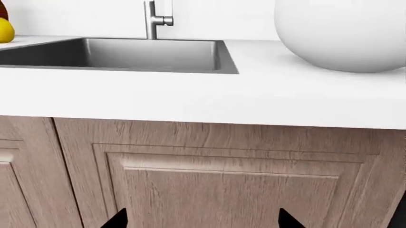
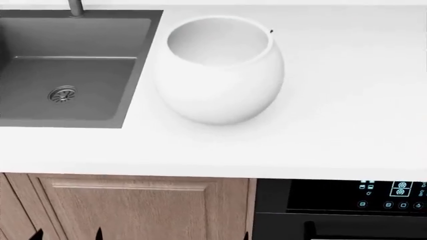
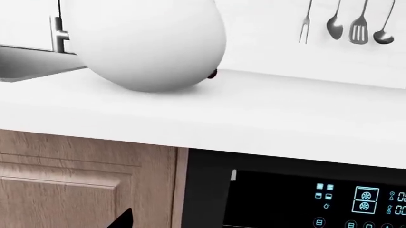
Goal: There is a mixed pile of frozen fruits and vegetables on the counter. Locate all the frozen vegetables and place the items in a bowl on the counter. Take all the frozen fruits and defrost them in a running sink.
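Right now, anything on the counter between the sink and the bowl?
Nothing. In the head view only a bare strip of white counter separates the sink from the bowl; the left wrist view shows the same gap clear.
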### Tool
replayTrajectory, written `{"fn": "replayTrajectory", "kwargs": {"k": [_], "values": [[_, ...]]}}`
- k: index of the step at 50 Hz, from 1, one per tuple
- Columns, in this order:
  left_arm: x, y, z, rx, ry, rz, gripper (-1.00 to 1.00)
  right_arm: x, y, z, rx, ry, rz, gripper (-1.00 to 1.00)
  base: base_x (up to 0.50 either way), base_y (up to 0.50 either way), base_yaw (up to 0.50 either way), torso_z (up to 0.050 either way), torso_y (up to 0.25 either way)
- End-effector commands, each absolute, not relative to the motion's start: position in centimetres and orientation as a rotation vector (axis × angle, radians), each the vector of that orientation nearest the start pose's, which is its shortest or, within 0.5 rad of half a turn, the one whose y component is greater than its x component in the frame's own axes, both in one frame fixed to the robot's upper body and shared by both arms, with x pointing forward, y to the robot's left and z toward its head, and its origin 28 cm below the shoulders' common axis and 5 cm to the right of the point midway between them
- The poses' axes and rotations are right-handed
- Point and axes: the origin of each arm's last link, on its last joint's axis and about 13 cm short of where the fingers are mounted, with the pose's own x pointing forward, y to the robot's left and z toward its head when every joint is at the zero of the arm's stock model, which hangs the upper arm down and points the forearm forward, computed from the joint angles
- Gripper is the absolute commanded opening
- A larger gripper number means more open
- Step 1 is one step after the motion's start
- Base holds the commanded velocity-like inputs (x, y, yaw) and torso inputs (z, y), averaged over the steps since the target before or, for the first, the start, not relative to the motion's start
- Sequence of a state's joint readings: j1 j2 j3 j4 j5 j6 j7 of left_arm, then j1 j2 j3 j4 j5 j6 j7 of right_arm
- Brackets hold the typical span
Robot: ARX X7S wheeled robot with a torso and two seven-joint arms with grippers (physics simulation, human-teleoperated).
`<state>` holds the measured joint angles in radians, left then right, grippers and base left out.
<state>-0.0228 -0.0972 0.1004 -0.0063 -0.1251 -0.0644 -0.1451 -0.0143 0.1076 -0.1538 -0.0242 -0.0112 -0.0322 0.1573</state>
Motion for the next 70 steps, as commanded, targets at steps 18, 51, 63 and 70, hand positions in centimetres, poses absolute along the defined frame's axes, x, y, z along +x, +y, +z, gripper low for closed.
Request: {"fn": "replayTrajectory", "kwargs": {"k": [18, 51, 63, 70], "values": [[21.8, 21.0, 1.0, -0.062, 0.089, 0.013, 1.00, 21.0, -9.8, 1.8, -0.065, -0.033, -0.078, 1.00, 0.00, 0.00, 0.00, 0.048, 0.000], [19.5, 32.6, 18.5, 0.087, 0.015, 0.047, 1.00, 21.2, -22.0, 20.7, -0.157, -0.200, -0.159, 1.00, 0.00, 0.00, 0.00, 0.000, 0.000], [18.7, 33.5, 19.9, 0.012, 0.000, 0.051, 1.00, 21.1, -22.2, 21.4, -0.207, -0.179, -0.127, 1.00, 0.10, 0.00, 0.00, 0.000, 0.000], [18.2, 34.0, 19.2, 0.031, 0.029, 0.055, 1.00, 21.1, -22.0, 21.3, -0.200, -0.180, -0.123, 1.00, 0.50, 0.00, 0.00, 0.000, 0.000]]}}
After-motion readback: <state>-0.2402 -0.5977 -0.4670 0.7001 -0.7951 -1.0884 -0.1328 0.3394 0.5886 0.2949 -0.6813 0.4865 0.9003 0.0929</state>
